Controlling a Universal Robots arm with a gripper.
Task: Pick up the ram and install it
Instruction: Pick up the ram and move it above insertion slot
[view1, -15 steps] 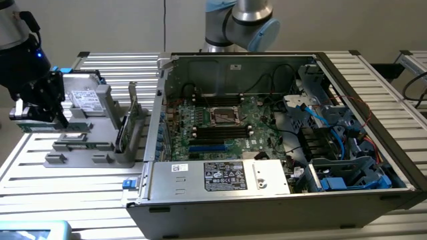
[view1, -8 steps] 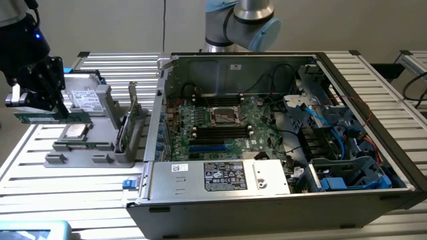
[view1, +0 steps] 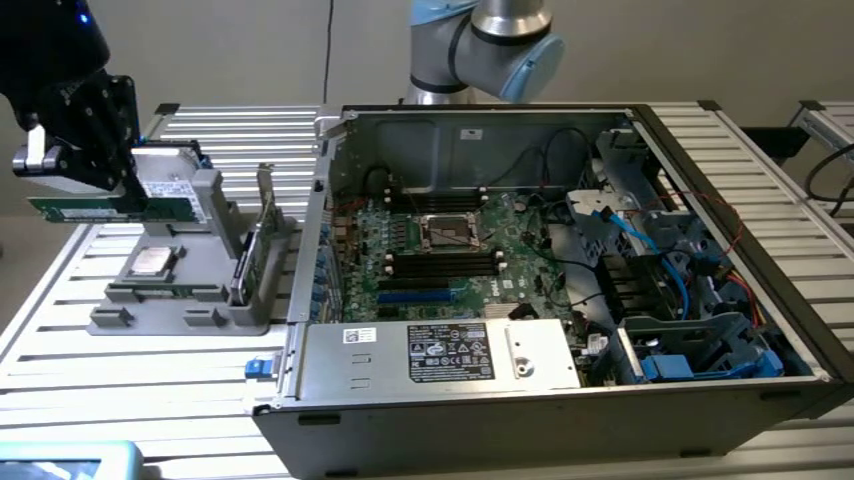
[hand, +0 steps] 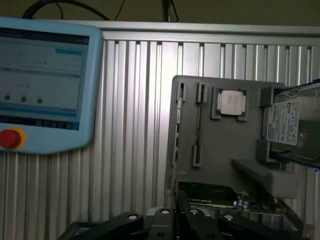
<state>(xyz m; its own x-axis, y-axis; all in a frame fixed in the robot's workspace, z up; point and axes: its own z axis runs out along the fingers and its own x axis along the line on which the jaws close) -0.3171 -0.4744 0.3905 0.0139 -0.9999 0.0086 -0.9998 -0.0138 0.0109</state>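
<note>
I see the end effector (view1: 131, 190) pinched narrow on the ram (view1: 80, 209), just above the grey holder (view1: 200, 300). I'd carry the stick level, since its ends overhang the grip. Beside the holder stands the PC case (view1: 400, 400) — its near wall is the edge to clear, above the open worktop (view1: 134, 365).

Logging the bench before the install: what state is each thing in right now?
ram: gripped, held level above the gray holder.
fingers: shut on the ram.
processor chip: lying flat in its pocket on the holder.
hard drive: seated in the holder.
computer case: side open, motherboard exposed.
pendant screen: lit.
</note>
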